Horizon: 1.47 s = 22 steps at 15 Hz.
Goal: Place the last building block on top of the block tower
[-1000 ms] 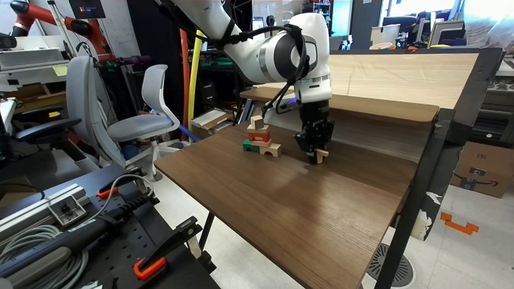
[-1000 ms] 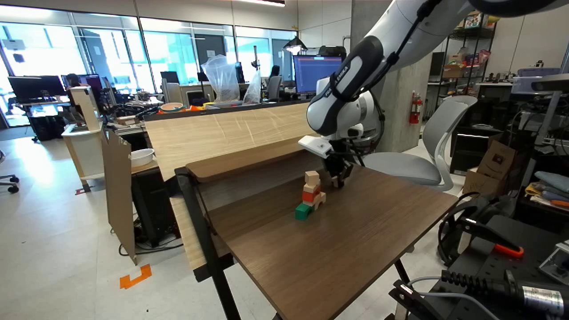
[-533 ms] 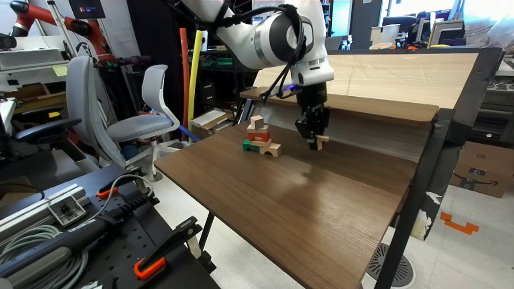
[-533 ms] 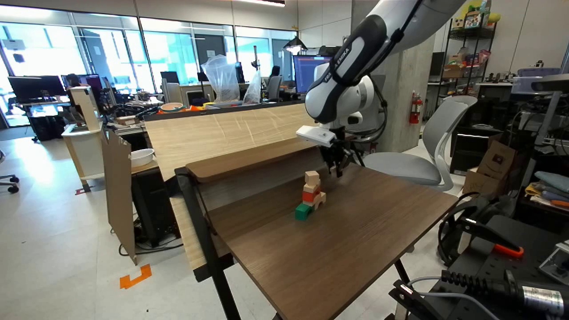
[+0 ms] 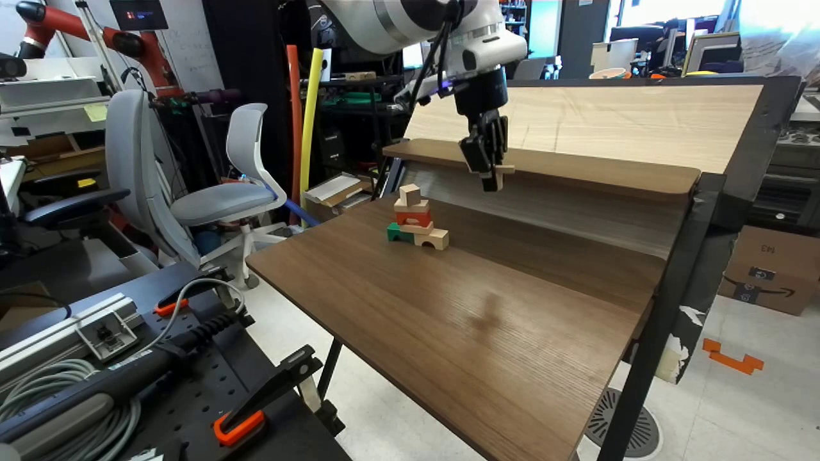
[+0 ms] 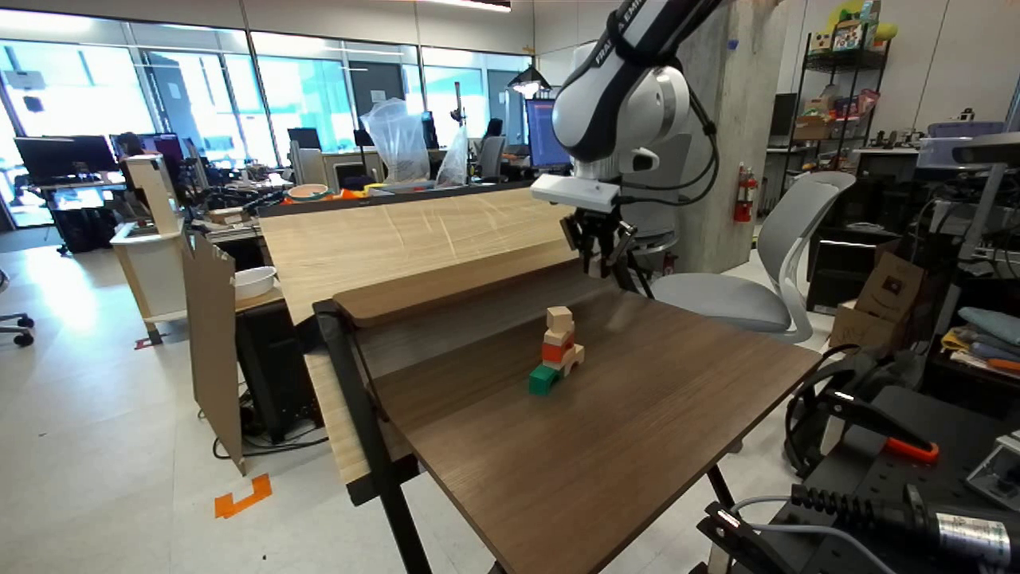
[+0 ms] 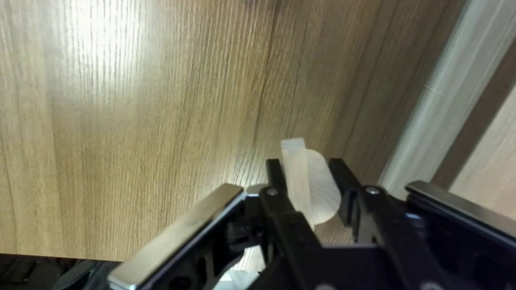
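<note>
The last building block, pale natural wood, is between my fingers in the wrist view [image 7: 297, 177], where a narrow elongated strip and a rounded part show. My gripper [image 7: 305, 164] is shut on it. The block also shows beside the fingertips in an exterior view [image 5: 506, 169] and between the fingers in an exterior view [image 6: 594, 266]. The block tower [image 5: 415, 216] stands on the table with a tan block on top, a red arch in the middle, and green and tan pieces at its base; it also shows here [image 6: 558, 343]. My gripper [image 5: 492, 182] is above the tabletop, apart from the tower.
The brown table [image 5: 448, 333] carries the tower near its far edge. A raised wooden shelf [image 5: 576, 168] with a pale slanted board runs along the back. A grey chair [image 6: 717, 299] stands past the table's end. A black cart with tools [image 5: 211, 378] stands near the front.
My gripper has risen from the tabletop with the pale block in it, up to about shelf height. The tower has not moved.
</note>
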### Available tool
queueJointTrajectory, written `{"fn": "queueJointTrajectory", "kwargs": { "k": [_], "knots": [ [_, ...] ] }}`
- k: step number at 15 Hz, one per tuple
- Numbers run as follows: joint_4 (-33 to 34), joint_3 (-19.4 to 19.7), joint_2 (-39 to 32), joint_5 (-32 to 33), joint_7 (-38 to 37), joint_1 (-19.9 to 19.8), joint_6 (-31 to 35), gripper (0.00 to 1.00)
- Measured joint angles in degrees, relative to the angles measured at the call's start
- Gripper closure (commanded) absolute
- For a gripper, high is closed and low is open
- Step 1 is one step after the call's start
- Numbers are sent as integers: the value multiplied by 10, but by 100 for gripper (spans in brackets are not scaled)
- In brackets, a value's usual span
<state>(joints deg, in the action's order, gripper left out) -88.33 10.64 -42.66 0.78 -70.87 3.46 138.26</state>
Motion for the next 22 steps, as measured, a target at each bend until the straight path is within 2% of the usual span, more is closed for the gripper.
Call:
{"fn": "queueJointTrajectory", "kwargs": {
  "k": [5,10,22],
  "knots": [
    [-97,-30,101,-1,44,14,9,92],
    [-172,-58,164,-5,58,20,9,92],
    [-233,-73,176,-31,77,20,28,92]
  ]
}}
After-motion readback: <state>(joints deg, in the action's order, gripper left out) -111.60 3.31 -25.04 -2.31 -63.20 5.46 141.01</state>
